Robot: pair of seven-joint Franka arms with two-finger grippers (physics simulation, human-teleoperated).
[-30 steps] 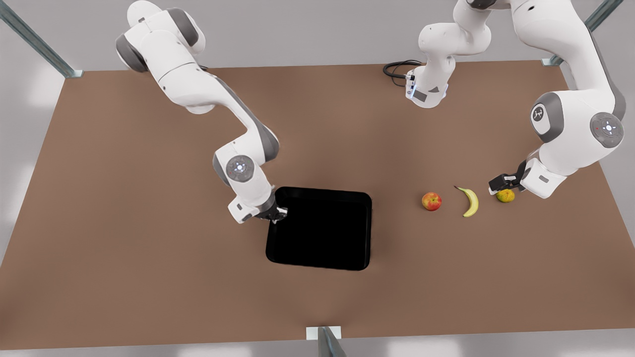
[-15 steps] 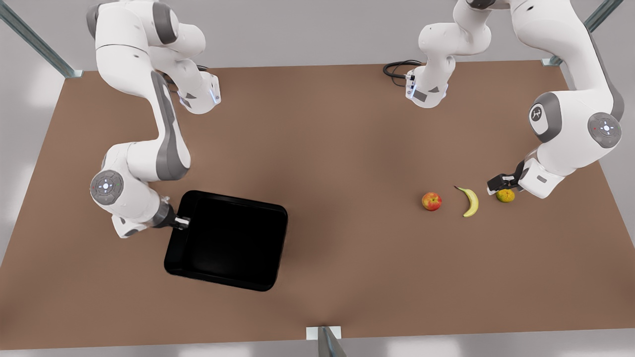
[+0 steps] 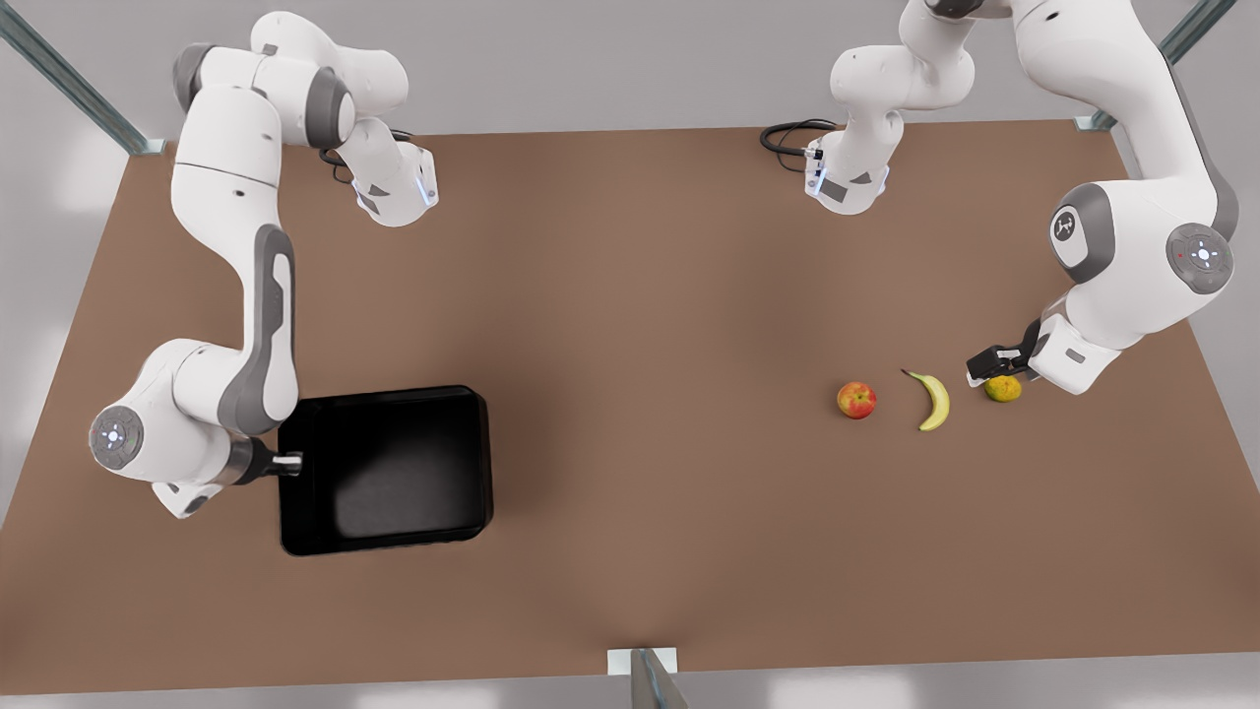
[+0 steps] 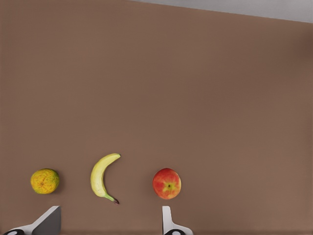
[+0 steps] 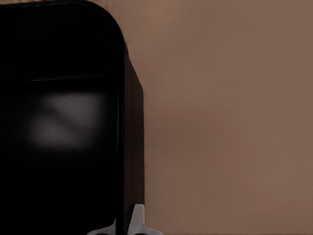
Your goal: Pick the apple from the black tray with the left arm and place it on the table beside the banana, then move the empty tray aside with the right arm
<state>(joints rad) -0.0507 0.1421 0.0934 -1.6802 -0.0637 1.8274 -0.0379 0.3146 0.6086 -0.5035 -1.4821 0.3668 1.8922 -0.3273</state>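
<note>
Small round red apple [image 3: 856,400] with a yellow-orange blush. Lies on the large flat matt brown table [image 3: 630,295], out of the tray, upright with its stem dimple showing in the left wrist view [image 4: 167,183]. Sits near the small curved yellow banana [image 3: 933,400], at that banana's 9 o'clock in the front view, not touching it.

Same banana in the left wrist view [image 4: 100,175], dark stem tip toward the apple. At its 3 o'clock in the front view, close by but apart, a duller round yellow-orange citrus fruit [image 3: 1003,389], also seen from the left wrist [image 4: 45,181]. All three fruits in one loose row.

Left pincer [image 3: 990,366], black, two-fingered, on the white jointed arm with grey joint covers at the front view's right. Hangs just beside the citrus fruit, at its 10 o'clock. Stands spread wide in the left wrist view [image 4: 110,210], pale fingertips [image 4: 50,219] far apart, nothing between them.

Glossy black shallow tray [image 3: 386,471], nearly square, rounded corners, low raised rim. Lies well apart from the fruits, far toward 9 o'clock from the apple in the front view. Holds nothing, only a soft grey sheen on its floor [image 5: 63,122].

Right pincer [image 3: 291,461] on the matching white arm at the front view's left. Meets the tray at the 9 o'clock edge. Pinches the raised rim, pressed together on the wall in the right wrist view [image 5: 128,221], one pale finger [image 5: 138,218] outside it.

At 12 o'clock on the table, near one arm's base, a coiled black cable [image 3: 787,138].
</note>
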